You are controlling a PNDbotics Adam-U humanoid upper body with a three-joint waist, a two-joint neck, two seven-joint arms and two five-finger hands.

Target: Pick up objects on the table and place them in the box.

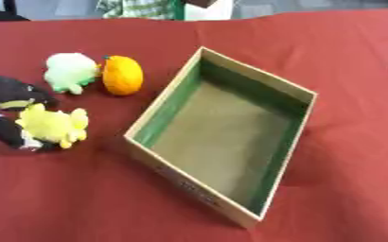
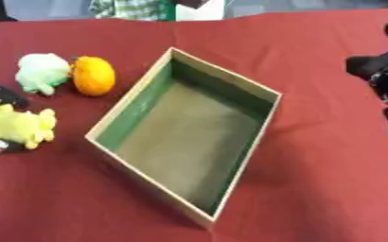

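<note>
— From where I stand, far left: the robot's left hand (image 1: 15,113), black, lies on the red tablecloth (image 1: 81,203) with its fingers open on either side of a yellow plush toy (image 1: 55,125). The toy sits between the fingers, on the table and well clear of the box.

— And behind it?

— A pale green plush toy (image 1: 70,72), and just beside that, to its right, an orange fruit with a small green stem (image 1: 123,75). The two look close enough to touch, though I cannot tell for sure. Both rest on the cloth, left of the box, untouched.

— The box itself?

— A shallow cardboard box (image 1: 196,189), set askew in the middle, green along its inner walls, bare brown on its floor. Nothing lies inside it.

— Anything on the right?

— Here the two eyes differ. The left eye catches only a dark sliver at the right edge. The right eye shows the right hand (image 2: 378,68), black, reaching in from the right side, apart from the box and holding nothing. Its fingers are spread; it is a dark shape. The right eye, in turn, cuts off much of the left hand at its left edge.
</note>
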